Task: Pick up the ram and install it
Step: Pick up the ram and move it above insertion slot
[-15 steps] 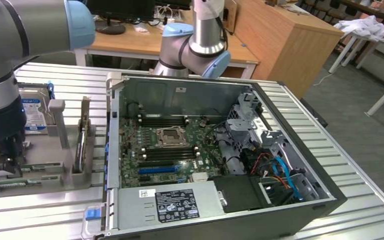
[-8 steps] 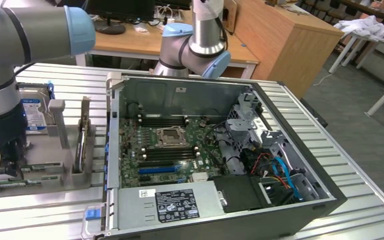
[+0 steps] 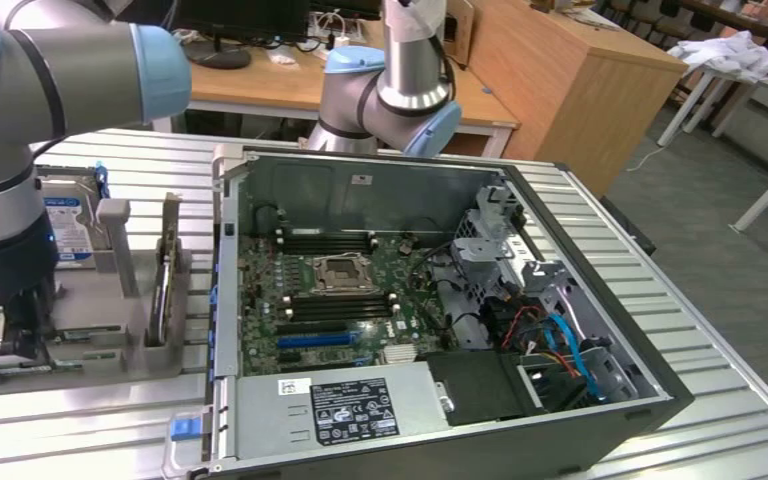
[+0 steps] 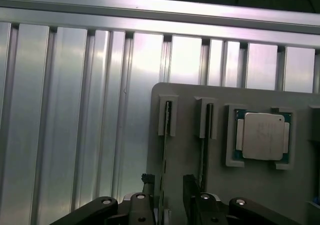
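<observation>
The ram (image 4: 166, 150) is a thin green stick standing on edge in a slot of the grey holder (image 4: 185, 100). A second stick (image 4: 204, 145) stands in the neighbouring slot. My gripper (image 4: 168, 181) is open, low over the holder, with one finger (image 4: 146, 181) on each side of the first stick and a gap showing on both sides. In the exterior view the gripper (image 3: 11, 335) sits down at the holder (image 3: 104, 335) on the exterior view's left, beside the open computer case (image 3: 624, 400). The motherboard's black slots (image 3: 324, 240) lie inside the case.
A processor chip (image 4: 263, 136) rests in a pocket of the holder beside the sticks. A blue-labelled hard drive (image 3: 71, 225) and a thin dark board (image 3: 167, 275) stand upright in the holder. The ribbed metal table (image 3: 704, 440) carries everything. A wooden desk (image 3: 558, 70) stands behind.
</observation>
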Controlling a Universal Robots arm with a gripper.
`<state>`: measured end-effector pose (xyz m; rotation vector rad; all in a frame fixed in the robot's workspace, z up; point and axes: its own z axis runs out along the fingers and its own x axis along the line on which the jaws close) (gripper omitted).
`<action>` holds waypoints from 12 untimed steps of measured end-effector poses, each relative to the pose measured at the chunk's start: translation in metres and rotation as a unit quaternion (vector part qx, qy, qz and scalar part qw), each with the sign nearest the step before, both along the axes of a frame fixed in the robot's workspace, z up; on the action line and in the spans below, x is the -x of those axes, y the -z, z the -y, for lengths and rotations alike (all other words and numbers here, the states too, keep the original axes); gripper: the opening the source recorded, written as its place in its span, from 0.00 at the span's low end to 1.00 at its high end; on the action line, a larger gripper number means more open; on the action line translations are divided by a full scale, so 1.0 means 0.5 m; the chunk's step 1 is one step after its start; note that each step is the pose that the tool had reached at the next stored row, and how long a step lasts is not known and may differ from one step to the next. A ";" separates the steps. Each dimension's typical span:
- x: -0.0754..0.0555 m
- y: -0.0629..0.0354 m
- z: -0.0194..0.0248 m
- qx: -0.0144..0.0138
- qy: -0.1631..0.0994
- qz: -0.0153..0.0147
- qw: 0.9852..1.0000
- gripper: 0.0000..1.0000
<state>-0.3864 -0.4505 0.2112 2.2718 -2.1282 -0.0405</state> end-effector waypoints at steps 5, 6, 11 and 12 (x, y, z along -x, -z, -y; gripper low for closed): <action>0.000 0.010 0.0000 0.000 0.000 0.000 1.000 0.36; 0.000 0.011 0.0000 0.000 0.000 0.000 1.000 0.36; 0.000 0.016 0.0001 0.000 0.000 0.000 1.000 0.36; 0.000 0.016 0.0001 0.000 0.000 0.000 1.000 0.36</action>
